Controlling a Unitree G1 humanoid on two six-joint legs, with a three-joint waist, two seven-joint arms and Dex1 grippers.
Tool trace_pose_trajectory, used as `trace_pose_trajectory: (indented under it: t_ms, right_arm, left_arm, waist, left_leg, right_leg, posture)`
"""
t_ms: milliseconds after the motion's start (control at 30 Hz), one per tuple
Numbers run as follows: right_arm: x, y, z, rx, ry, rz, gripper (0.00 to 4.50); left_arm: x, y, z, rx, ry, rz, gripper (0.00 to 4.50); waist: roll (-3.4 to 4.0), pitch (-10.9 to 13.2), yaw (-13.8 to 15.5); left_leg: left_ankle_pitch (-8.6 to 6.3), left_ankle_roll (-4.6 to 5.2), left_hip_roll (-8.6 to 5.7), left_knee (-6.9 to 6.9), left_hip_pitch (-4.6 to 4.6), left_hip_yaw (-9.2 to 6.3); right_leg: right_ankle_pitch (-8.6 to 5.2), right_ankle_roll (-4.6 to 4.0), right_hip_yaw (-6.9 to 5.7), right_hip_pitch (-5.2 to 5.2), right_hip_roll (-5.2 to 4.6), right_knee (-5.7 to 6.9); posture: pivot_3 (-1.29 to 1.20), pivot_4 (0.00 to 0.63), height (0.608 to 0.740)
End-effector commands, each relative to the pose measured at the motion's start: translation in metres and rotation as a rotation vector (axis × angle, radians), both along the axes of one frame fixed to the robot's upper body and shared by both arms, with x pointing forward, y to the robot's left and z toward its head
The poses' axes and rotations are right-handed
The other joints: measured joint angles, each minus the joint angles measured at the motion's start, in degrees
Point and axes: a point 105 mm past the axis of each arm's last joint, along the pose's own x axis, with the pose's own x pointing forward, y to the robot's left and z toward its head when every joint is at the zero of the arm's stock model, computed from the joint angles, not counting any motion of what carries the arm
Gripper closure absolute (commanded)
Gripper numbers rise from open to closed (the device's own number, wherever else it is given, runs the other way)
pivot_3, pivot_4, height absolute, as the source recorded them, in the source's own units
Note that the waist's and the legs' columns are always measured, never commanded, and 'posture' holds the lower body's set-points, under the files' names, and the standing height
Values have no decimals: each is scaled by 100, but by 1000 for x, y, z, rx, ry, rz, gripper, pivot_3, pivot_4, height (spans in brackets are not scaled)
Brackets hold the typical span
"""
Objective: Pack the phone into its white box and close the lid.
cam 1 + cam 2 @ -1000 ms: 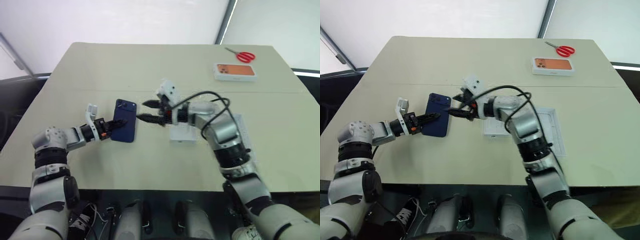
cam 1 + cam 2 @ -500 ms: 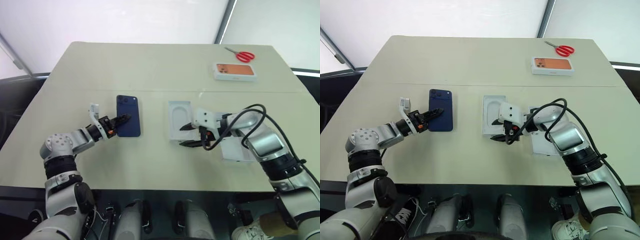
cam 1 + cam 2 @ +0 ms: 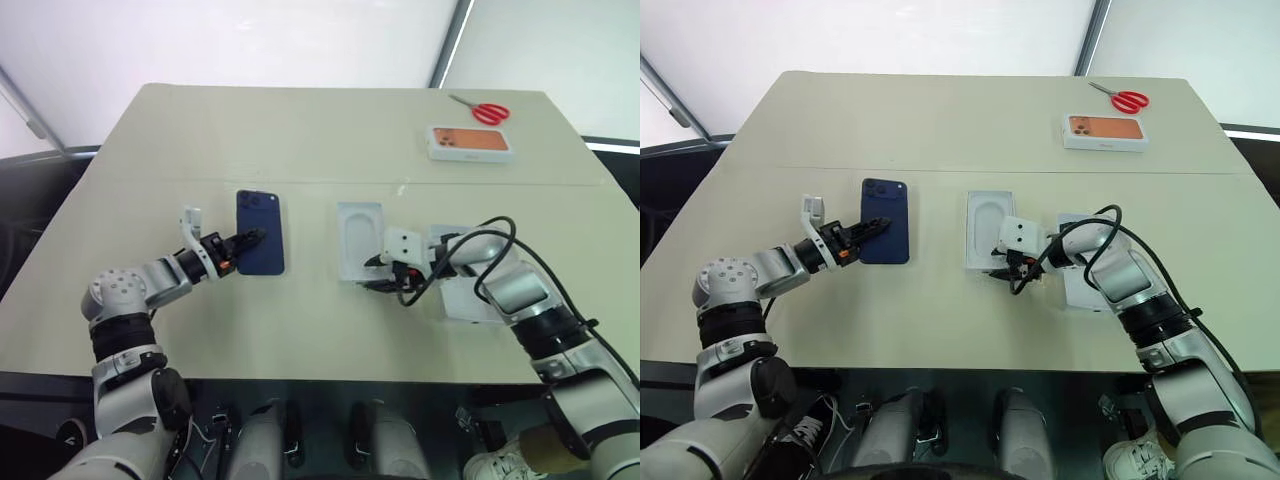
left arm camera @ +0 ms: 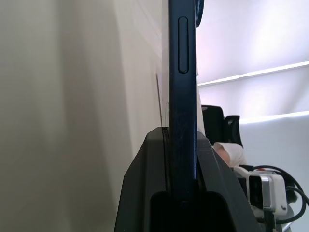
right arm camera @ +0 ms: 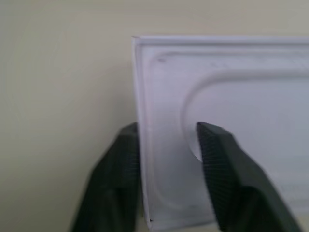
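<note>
Worktop (image 3: 300,140) carries white box (image 3: 359,238); right gripper (image 3: 372,272) fingers straddle its near wall, closing. Left gripper (image 3: 252,238) fingers clamp phone (image 3: 261,245) by edge, beside box. Risk: thin edge-grip lets phone tilt, jam on insert.

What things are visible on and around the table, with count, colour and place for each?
phone: one, navy, held above the table's left half
box: one, white, open with insert, table centre
lid: one, white, right of the box, partly behind the right arm
picture box: one, white with orange phone print, far right
scissors: one pair, red handles, far right corner
table: one, beige
left gripper: black, shut on the phone's edge
right gripper: black, fingers astride the box's near wall
</note>
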Motion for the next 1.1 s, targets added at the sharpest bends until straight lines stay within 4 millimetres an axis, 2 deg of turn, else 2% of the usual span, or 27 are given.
trace_pose_trajectory:
  t_ms: [33, 333, 467, 633, 733, 867, 967, 1067, 1100]
  right_arm:
    - [1, -1, 0, -7, 3, -7, 3444]
    - [-3, 7, -4, 5, 19, 6, 3444]
    - [-12, 23, -3, 42, 35, 39, 3444]
    - [-28, 51, -6, 79, 67, 87, 3444]
    - [-37, 59, -10, 76, 89, 114, 3444]
    - [-33, 69, -7, 112, 80, 83, 3444]
    - [-27, 70, -3, 129, 73, 56, 2524]
    - [-29, 70, 5, 132, 56, 73, 1021]
    - [-29, 69, 7, 133, 51, 78, 1021]
  left_arm:
    - [-1, -3, 17, -17, -71, -18, 4500]
    - [0, -2, 17, -22, -69, -14, 4500]
    - [4, -2, 34, 23, -145, 7, 4500]
    - [13, 0, 67, -14, -212, 15, 4500]
    - [14, -6, 79, -23, -232, 0, 4500]
    - [12, -23, 84, -34, -245, -37, 4500]
    - [9, -29, 72, -17, -218, -52, 4500]
    - [4, -36, 61, 2, -198, -76, 4500]
    - [3, -38, 60, 4, -196, -83, 4500]
  waist:
    - [-1, -1, 2]
    - [-1, -1, -5]
    - [-2, -1, -8]
    - [-2, -1, -11]
    - [-1, -1, -14]
    - [-2, -1, -12]
    - [-1, -1, -15]
    - [-1, -1, -17]
    - [-1, -1, -16]
  left_leg:
    - [-1, -1, 0, 2, 1, 0]
    - [-5, -9, 0, 2, 2, -2]
    - [-5, -9, 2, 2, 2, -2]
    - [-4, -12, 5, 2, 1, -2]
    - [-3, -10, 4, 2, 1, -2]
    - [0, -4, 4, 2, 2, -2]
    - [1, -4, 4, 2, 2, -2]
    - [1, -3, 4, 2, 2, -1]
    - [1, -3, 4, 2, 2, -1]
  right_leg:
    - [0, 0, 0, 2, -1, 0]
    - [0, 0, 0, 2, -1, 0]
    - [0, 0, 0, 2, -1, 0]
    - [0, -1, 0, 1, 3, 0]
    - [0, -1, 0, 1, 2, 0]
    - [0, 0, 0, 3, 6, 0]
    - [0, 0, 1, 3, 10, 0]
    - [0, 0, 1, 2, 15, 0]
    - [0, 0, 1, 2, 15, 0]
  posture:
    - [0, 150, 738]
    - [0, 150, 738]
    - [0, 150, 738]
    - [0, 150, 738]
    - [0, 150, 738]
    - [0, 150, 738]
    - [0, 150, 738]
    - [0, 150, 738]
    - [0, 150, 738]
